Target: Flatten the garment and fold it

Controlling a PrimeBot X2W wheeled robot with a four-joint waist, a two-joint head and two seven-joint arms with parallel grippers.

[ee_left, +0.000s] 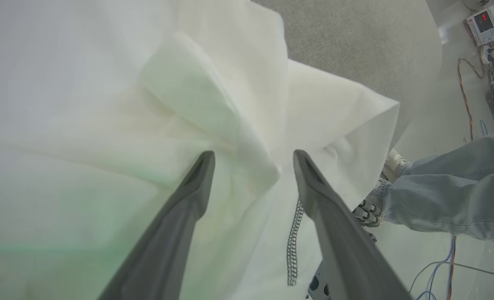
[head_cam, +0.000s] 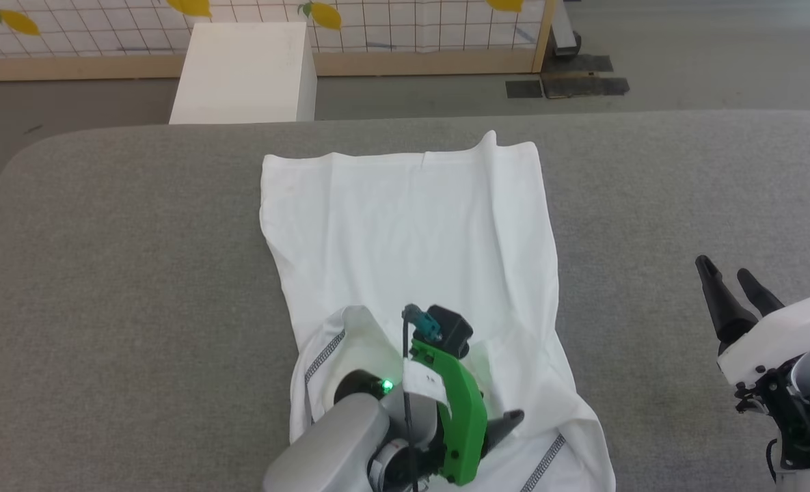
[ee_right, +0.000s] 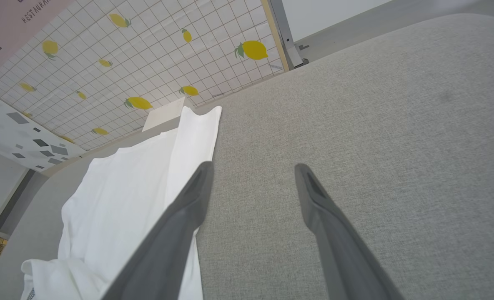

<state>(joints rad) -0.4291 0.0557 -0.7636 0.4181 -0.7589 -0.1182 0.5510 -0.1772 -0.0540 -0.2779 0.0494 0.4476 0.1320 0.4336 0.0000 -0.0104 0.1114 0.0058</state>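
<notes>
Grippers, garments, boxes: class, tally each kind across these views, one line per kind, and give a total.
garment: 1
white box: 1
grippers: 2 (left gripper, right gripper)
Total: 4

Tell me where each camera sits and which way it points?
Head view: on the robot's head, looking down at the garment on the grey table; its left forearm and right claw show.
Left wrist view: on the left wrist, looking along the open left claw at rumpled cloth; a person's leg beyond.
Right wrist view: on the right wrist, looking along the open right claw over table towards the lemon-patterned wall.
Shared: head and right wrist views both show the garment's far edge and that wall.
</notes>
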